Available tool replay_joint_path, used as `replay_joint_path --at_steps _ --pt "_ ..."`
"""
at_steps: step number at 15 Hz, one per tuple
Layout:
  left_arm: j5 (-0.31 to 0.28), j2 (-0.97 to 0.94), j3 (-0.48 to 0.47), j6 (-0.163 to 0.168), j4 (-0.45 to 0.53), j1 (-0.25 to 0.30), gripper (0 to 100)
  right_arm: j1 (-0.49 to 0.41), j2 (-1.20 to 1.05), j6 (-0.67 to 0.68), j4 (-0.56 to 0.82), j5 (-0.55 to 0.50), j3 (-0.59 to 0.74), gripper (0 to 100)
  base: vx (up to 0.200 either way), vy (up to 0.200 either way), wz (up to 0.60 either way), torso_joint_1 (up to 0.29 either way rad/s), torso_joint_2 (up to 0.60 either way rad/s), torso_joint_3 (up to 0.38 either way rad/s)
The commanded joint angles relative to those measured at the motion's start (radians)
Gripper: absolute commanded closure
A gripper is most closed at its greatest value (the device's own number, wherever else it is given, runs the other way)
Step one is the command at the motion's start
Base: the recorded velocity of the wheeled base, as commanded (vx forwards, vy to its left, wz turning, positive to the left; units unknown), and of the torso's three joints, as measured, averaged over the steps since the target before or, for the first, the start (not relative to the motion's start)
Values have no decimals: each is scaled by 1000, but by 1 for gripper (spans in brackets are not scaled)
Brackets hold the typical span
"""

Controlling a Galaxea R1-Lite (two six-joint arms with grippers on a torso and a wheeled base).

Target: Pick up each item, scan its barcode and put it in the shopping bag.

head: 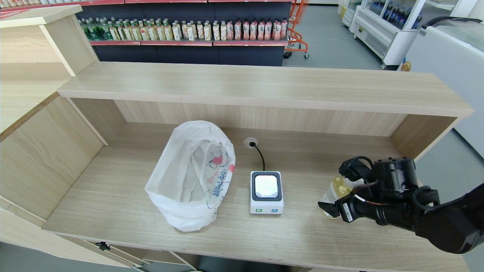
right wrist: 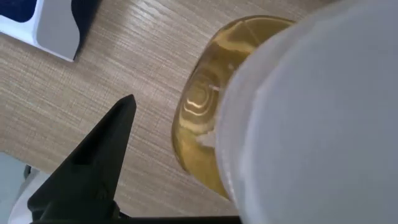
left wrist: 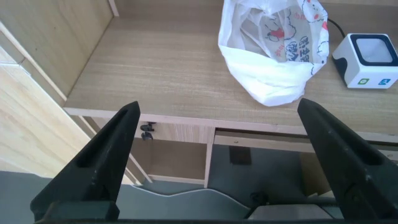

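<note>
Well, from the head, my right claw (head: 332, 202) brackets the bottle (head: 337, 188) on the surface (head: 113, 196), apart for gripping, with the scanner (head: 266, 192) and gaping bag (head: 193, 173) handy leftward; left wrist, my left claw (left wrist: 217, 106) hangs spread off the edge; right wrist, one finger (right wrist: 93, 162) sits just shy of the bottle (right wrist: 205, 106).

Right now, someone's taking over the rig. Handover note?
Left gripper: open, empty, off the front edge of the light wooden counter.
Right gripper: open, set around the clear plastic bottle of yellow liquid, which stands on the counter right of the white box scanner with dark glass top.
White plastic shopping bag: open, left of the scanner, no item visible inside.
Done: nothing bagged, as far as shows.
Left: grip the bottle, scan it, bag it.
</note>
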Motion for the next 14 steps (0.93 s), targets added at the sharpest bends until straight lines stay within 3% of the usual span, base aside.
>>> replay_joint_path --at_steps 1,14 --pt "0 0 0 0 0 0 0 19 50 1 -40 1 -5 0 0 0 0 0 0 0" --pt "0 0 0 0 0 0 0 51 175 65 -289 47 -65 0 0 0 0 0 0 0"
